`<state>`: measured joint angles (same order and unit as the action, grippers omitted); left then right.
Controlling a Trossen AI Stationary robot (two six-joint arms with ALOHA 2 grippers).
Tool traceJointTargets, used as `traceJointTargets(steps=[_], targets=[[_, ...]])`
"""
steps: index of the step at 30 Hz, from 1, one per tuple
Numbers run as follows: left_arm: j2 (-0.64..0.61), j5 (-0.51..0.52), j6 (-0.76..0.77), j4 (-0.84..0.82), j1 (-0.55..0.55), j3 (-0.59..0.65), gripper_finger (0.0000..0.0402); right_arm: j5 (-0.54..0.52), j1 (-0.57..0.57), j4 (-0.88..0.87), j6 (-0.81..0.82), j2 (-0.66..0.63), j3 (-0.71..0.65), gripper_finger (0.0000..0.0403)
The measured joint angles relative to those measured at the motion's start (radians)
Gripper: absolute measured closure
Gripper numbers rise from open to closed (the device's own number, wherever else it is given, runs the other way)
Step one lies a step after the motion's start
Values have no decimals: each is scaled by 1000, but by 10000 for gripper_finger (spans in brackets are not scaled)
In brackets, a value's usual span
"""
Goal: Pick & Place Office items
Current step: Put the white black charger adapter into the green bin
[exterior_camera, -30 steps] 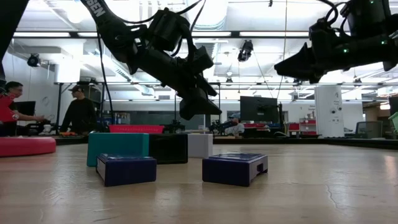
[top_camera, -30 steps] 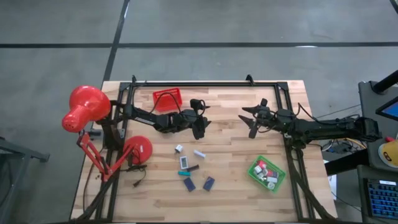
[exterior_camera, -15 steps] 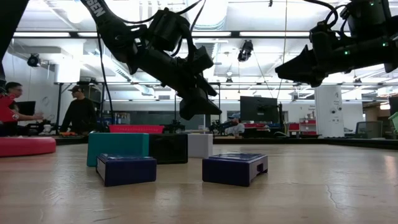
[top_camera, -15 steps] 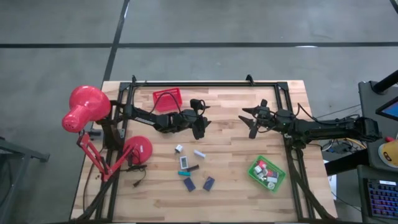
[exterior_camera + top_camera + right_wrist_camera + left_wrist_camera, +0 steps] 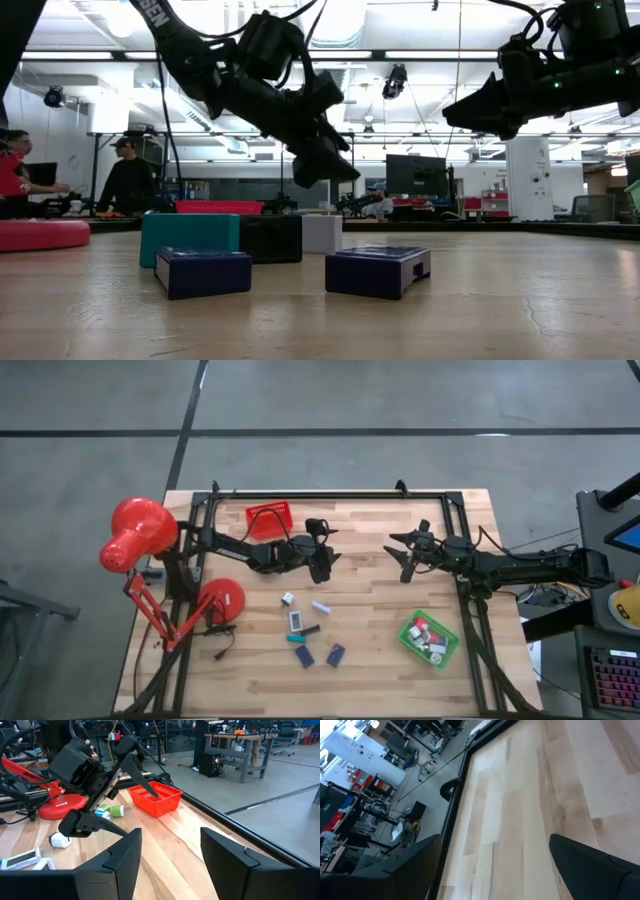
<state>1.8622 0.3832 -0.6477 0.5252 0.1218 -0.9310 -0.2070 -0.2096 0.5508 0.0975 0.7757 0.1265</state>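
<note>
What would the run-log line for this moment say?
left gripper: open, empty, above table | right gripper: open, empty, raised | loose office items: on table | green tray: holds several

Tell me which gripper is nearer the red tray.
Left. The left gripper hovers just beside the red tray; the right gripper hangs well across the table from it.

A: Where is there room on the table [image 5: 380, 650]?

B: The bare middle strip between the left gripper [image 5: 322, 560] and right gripper [image 5: 404, 555], both raised with fingers apart.

A: And what blocks?

B: The office items [image 5: 308, 628] cluster toward the near edge, the green tray [image 5: 429, 639] near the right edge, the red basket [image 5: 269, 518] and desk lamp [image 5: 140, 540] at the left.
</note>
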Motion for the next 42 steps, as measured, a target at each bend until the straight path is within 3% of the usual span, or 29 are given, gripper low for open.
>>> traceJointTargets(steps=[12,21,25,28,35,38,42], targets=[[0,-28,161,-12,-1,0,26,0,0,0,0,0,0,204],[-1,-32,173,-47,-2,0,26,0,0,0,0,0,0,204],[-16,-81,249,-59,-3,0,26,0,0,1,0,0,0,204],[-67,-99,359,-204,-15,-4,26,0,0,0,0,0,0,204],[-302,-64,678,-883,-55,-155,26,0,0,0,0,0,0,204],[-377,-66,848,-994,-96,-183,26,0,0,1,0,0,0,204],[-428,-68,946,-1064,-164,-173,28,0,0,1,0,0,0,204]])
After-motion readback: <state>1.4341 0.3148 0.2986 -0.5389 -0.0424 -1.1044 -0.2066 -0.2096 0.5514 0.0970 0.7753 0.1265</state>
